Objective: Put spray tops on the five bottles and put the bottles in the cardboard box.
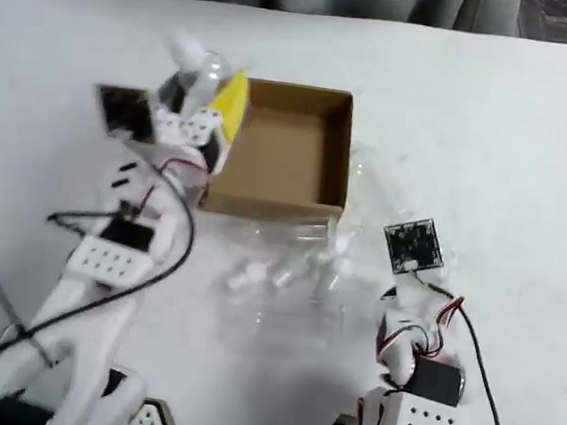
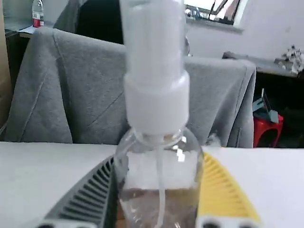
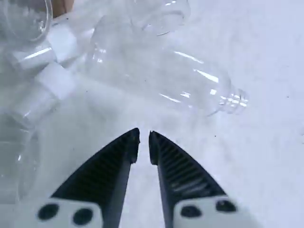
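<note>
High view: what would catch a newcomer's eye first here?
The left claw grips a clear bottle with a white spray top at the box's left side. In front of the box, more bottles lie jumbled on the table, the nearly shut right claw beside them.

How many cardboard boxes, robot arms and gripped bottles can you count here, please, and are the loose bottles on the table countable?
Cardboard box: 1
Arms: 2, the left arm and the right arm
Bottle with a spray top, held in the left end effector: 1
Loose clear bottles on the table: several, overlapping, no sure count
Total counted: 4
</note>
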Robot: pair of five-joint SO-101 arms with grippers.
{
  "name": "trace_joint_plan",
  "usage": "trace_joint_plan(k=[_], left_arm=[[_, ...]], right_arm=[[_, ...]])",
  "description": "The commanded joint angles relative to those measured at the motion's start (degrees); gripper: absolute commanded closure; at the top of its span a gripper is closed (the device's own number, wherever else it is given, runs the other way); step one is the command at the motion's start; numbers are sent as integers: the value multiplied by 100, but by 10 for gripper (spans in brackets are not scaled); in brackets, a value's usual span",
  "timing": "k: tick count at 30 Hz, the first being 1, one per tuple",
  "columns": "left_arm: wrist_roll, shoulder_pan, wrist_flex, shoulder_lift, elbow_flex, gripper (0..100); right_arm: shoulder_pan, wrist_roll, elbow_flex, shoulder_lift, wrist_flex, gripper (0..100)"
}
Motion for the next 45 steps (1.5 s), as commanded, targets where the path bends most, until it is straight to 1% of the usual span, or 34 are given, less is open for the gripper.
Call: trace_joint_plan(k=[1, 5, 10, 14, 24, 45], left_arm=[[-352, 171, -229, 954, -1037, 977], [-352, 119, -396, 1886, -1565, 977], [-352, 57, -1380, 2958, -1855, 977], [-352, -22, -1741, 3679, -2127, 977], [-352, -321, -1758, 4787, -2989, 977], [-352, -347, -1767, 6053, -3982, 977]], right_arm=[[40, 62, 9, -31, -110, 981], [40, 132, 35, -31, -119, 979], [40, 290, 44, -31, -119, 981], [22, 325, 44, 4, -119, 981], [13, 334, 105, -31, -119, 981], [4, 343, 132, -31, -119, 981]])
